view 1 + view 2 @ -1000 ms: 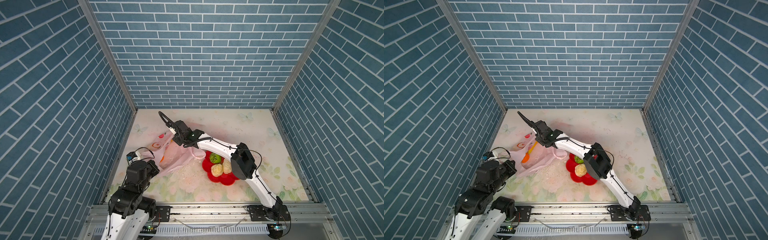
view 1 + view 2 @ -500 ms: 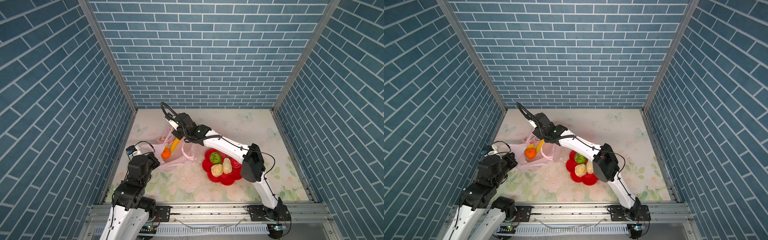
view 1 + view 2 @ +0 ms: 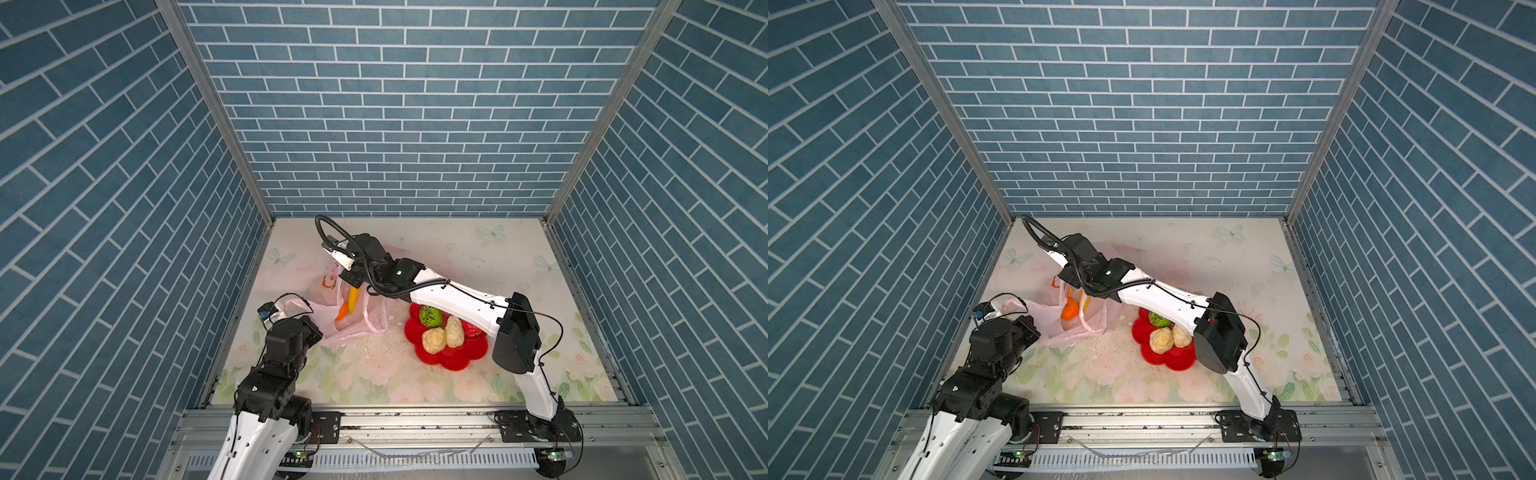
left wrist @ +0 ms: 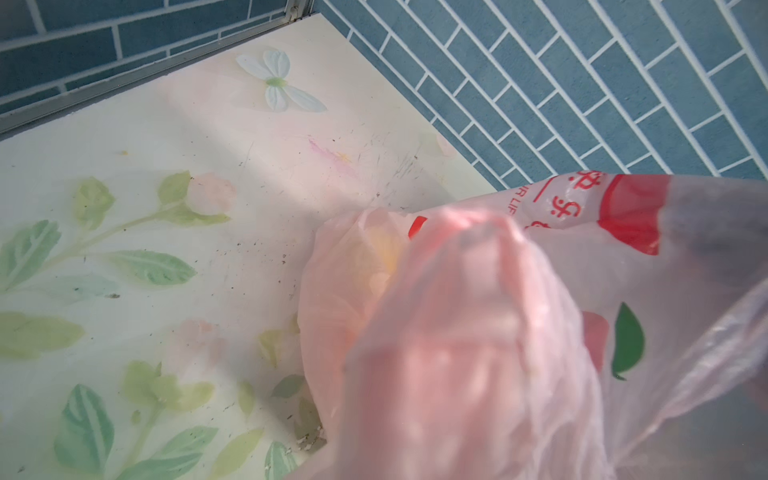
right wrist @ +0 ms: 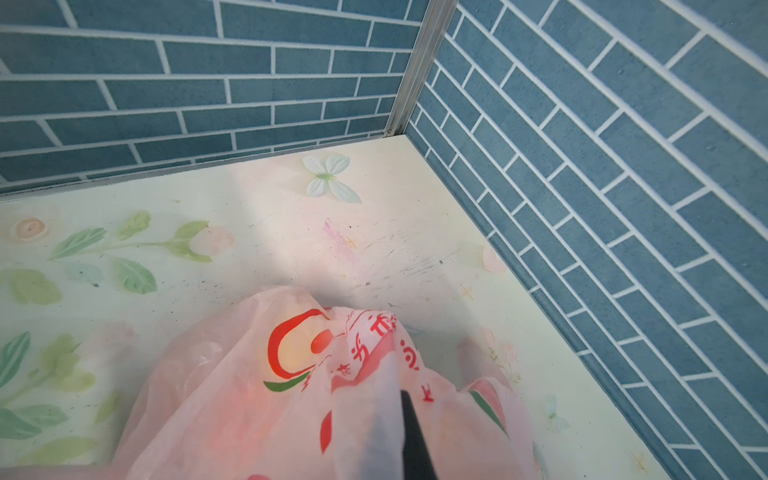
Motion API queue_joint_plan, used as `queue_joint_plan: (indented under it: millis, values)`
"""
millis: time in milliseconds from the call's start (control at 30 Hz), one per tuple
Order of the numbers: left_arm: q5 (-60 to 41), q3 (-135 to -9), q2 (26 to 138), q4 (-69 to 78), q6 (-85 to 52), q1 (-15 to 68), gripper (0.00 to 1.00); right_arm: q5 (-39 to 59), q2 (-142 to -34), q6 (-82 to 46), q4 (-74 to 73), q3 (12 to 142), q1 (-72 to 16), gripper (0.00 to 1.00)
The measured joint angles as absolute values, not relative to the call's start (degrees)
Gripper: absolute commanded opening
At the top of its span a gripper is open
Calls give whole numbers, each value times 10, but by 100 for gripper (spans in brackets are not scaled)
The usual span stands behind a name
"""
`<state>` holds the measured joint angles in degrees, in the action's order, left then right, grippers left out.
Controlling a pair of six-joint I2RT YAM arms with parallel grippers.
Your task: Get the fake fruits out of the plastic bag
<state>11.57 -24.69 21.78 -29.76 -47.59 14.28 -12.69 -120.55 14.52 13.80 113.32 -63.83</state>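
Blue brick walls (image 3: 395,104) ring a floral table (image 3: 457,257). At centre left, left gripper (image 3: 313,331) and right gripper (image 3: 350,279) each pinch the bag (image 3: 372,316), banana (image 3: 353,299) and orange (image 3: 342,313) inside.

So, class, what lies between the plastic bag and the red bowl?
Between plastic bag and red bowl: bare floral tabletop with white crumbs, in both top views.

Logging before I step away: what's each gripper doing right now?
Left gripper: closed, apparently pinching the plastic bag.
Right gripper: closed, holding the plastic bag up.
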Motion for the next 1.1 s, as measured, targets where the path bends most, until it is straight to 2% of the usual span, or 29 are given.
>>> queue_joint_plan:
  millis: [367, 700, 1033, 1100]
  values:
    - [141, -218, 222, -279, -487, 143, 7, -163, -1136, 169, 76, 1043, -668, 0]
    - [143, -210, 238, -266, -491, 143, 7, -183, -1134, 167, 63, 1022, -669, 0]
    - [143, -210, 160, -328, -500, 143, 6, -194, -1135, 136, 66, 1010, -667, 0]
    - [143, -211, 145, -351, -503, 143, 6, -194, -1135, 123, 76, 1001, -663, 4]
